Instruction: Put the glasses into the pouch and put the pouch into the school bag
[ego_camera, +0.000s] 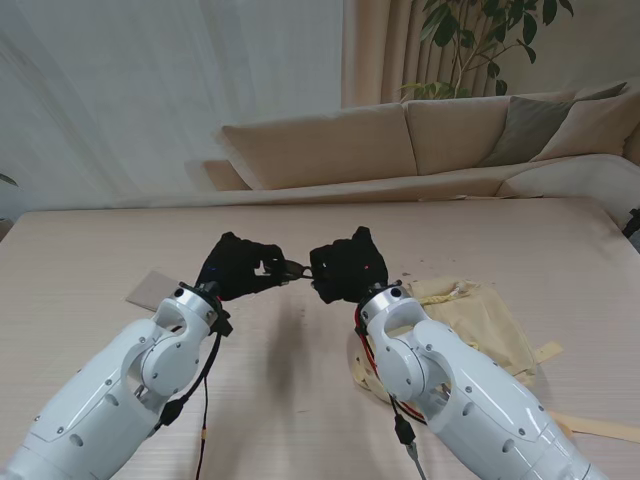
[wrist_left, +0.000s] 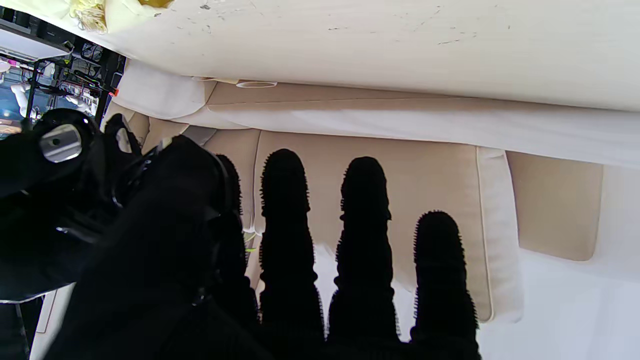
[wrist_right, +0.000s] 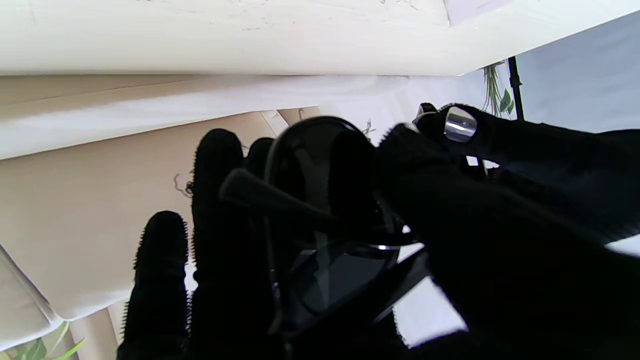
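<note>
Both black-gloved hands meet above the middle of the table (ego_camera: 90, 250). The dark glasses (ego_camera: 291, 268) hang between them. My right hand (ego_camera: 348, 266) is shut on the glasses (wrist_right: 325, 200), with one lens against its fingers and the thumb across it. My left hand (ego_camera: 238, 266) pinches the other end with thumb and index finger while its other fingers (wrist_left: 362, 240) stay straight. The grey pouch (ego_camera: 150, 288) lies flat on the table to the left, partly hidden by my left arm. The beige school bag (ego_camera: 480, 315) lies on the right, beside my right arm.
A loose bag strap (ego_camera: 600, 428) trails toward the table's near right corner. A beige sofa (ego_camera: 400, 140) stands beyond the far edge, with a plant (ego_camera: 480, 40) behind it.
</note>
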